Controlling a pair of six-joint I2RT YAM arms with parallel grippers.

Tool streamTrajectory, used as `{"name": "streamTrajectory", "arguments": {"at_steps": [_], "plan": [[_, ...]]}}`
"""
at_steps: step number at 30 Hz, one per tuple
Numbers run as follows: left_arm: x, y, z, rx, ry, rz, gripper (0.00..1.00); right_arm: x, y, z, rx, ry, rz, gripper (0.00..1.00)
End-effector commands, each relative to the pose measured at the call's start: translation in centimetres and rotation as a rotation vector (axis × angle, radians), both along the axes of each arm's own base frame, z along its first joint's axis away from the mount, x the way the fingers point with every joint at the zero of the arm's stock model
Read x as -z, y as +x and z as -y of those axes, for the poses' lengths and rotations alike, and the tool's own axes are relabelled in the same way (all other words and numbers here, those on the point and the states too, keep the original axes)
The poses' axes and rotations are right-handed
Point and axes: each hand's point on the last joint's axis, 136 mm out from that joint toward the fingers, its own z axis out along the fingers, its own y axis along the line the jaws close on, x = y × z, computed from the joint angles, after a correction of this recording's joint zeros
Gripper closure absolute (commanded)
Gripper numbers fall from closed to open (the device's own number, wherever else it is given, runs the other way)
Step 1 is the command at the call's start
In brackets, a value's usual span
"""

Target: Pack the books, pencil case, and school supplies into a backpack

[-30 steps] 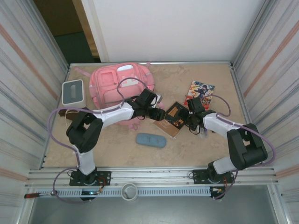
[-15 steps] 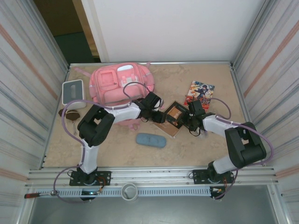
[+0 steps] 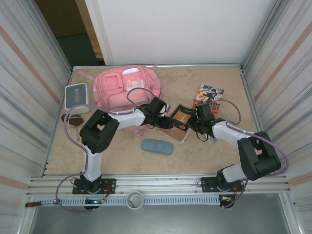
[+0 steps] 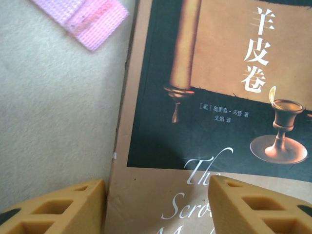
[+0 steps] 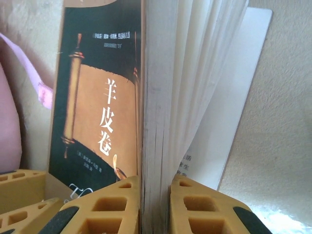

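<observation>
The dark brown book (image 3: 180,118) lies mid-table, right of the pink backpack (image 3: 124,87). My right gripper (image 5: 155,183) is shut on that book's (image 5: 100,92) page edge, pinching the cover and most pages, and the last leaves fan away to the right. My left gripper (image 4: 156,192) is open at the book's (image 4: 214,97) opposite edge, one finger on the table and one over the cover. The comic book (image 3: 208,94) lies at the back right. In front, the blue-grey pencil case (image 3: 157,146) rests flat. The school supplies are partly hidden beneath my right gripper and arm.
A white box with a grey top (image 3: 76,96) stands left of the backpack, dark brown lumps (image 3: 73,121) in front of it. A pink strap end (image 4: 83,17) lies beside the book. Corrugated walls close both sides. A tape roll (image 3: 135,200) sits on the front rail.
My right gripper has shut on the dark brown book's page edge and raised that side. My left gripper has narrowed slightly and settled at the book's other edge.
</observation>
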Motion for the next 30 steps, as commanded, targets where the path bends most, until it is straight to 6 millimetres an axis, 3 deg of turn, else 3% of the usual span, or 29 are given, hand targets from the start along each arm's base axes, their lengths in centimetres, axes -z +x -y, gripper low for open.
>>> {"name": "streamTrajectory", "arguments": {"at_steps": [1,7,13,19,23,26,29,30], "plan": [[-4.5,-0.8,1.0,0.053,-0.106,0.09,0.39,-4.5,1.1,-0.2,-0.08,-0.038,0.134,1.0],[-12.6,-0.7,-2.0,0.03,-0.217,0.312,0.3,-13.3,1.1,-2.1,-0.256,0.06,0.358,1.0],[-20.2,-1.9,-5.9,-0.029,-0.434,0.395,0.15,-22.6,-0.8,-4.0,-0.41,0.219,0.568,1.0],[-24.7,-3.6,-7.4,0.001,-0.624,0.315,0.05,-29.3,-3.6,-7.5,-0.579,0.413,0.694,1.0],[-26.1,-4.7,-7.3,0.039,-0.663,0.284,0.02,-31.8,-5.2,-10.0,-0.68,0.489,0.743,1.0],[-27.2,-5.3,-7.6,0.041,-0.73,0.273,0.04,-32.5,-5.9,-11.5,-0.733,0.536,0.746,1.0],[-28.5,-5.8,-7.9,0.047,-0.804,0.273,0.17,-32.1,-5.7,-12.1,-0.741,0.555,0.727,1.0],[-28.7,-6.0,-8.1,0.045,-0.817,0.272,0.25,-31.9,-5.5,-12.2,-0.742,0.557,0.721,1.0]]}}
